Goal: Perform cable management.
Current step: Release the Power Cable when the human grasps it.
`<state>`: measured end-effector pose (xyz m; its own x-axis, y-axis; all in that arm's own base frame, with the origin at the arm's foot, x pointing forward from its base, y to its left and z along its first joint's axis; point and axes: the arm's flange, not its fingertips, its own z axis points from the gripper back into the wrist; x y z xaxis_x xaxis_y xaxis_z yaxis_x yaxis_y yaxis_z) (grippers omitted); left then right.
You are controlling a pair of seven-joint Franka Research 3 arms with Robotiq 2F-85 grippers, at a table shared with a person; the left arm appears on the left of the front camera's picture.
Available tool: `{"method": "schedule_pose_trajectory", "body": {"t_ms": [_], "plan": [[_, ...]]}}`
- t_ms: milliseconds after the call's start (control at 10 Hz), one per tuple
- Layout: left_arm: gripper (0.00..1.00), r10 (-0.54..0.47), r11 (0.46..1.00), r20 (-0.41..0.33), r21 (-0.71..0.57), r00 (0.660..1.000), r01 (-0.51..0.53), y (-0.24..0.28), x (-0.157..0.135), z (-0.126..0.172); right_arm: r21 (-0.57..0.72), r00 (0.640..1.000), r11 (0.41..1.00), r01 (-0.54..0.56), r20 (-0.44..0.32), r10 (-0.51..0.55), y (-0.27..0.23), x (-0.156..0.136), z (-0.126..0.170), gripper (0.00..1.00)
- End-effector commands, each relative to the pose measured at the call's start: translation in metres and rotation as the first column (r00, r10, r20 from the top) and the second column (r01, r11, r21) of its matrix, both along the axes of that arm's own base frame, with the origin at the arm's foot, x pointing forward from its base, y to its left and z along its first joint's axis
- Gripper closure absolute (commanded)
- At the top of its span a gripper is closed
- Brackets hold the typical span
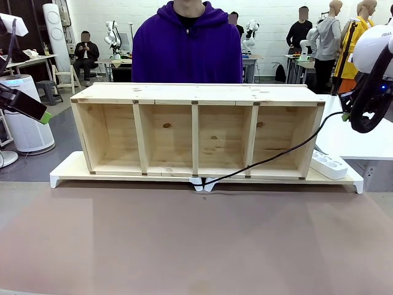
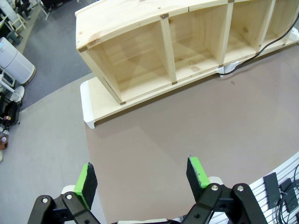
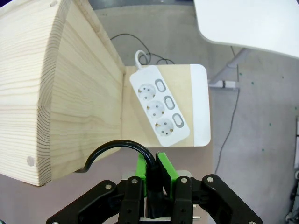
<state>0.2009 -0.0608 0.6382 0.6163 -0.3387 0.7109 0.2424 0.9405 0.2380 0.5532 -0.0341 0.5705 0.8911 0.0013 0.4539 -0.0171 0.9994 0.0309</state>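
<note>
The cable (image 1: 270, 158) is thin and black. It runs from the front middle of the board, across the rightmost compartment's opening, up to my right gripper (image 1: 346, 114). In the right wrist view my right gripper (image 3: 152, 173) is shut on the cable's (image 3: 112, 148) thick black end, held above the shelf's right end. My left gripper (image 1: 42, 115) hovers at the far left, above the table. In its wrist view the left gripper (image 2: 141, 176) is open and holds nothing. The cable's (image 2: 232, 71) lower part lies by the shelf's front.
A wooden shelf (image 1: 195, 93) with several open compartments stands on a white-footed board (image 1: 67, 169). A white power strip (image 3: 161, 109) lies on the board's right end (image 1: 328, 165). A person in a purple hoodie (image 1: 187, 46) stands behind the shelf. A white table (image 1: 362, 138) is at the right.
</note>
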Motion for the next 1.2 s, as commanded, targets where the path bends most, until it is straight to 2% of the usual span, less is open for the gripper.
{"method": "schedule_pose_trajectory", "body": {"t_ms": [0, 1100], "plan": [[0.0, -0.009, 1.0, 0.013, 0.012, 1.0, 0.009, 0.0013, 0.0019, 0.0004, 0.0, 1.0, 1.0, 0.001, 0.008, -0.001, -0.0003, 0.0001, 0.0006, 0.85], [0.0, -0.009, 1.0, 0.013, 0.012, 1.0, 0.009, 0.0013, 0.0019, 0.0004, 0.0, 1.0, 1.0, 0.001, 0.008, -0.001, -0.0003, 0.0001, 0.0006, 0.85]]}}
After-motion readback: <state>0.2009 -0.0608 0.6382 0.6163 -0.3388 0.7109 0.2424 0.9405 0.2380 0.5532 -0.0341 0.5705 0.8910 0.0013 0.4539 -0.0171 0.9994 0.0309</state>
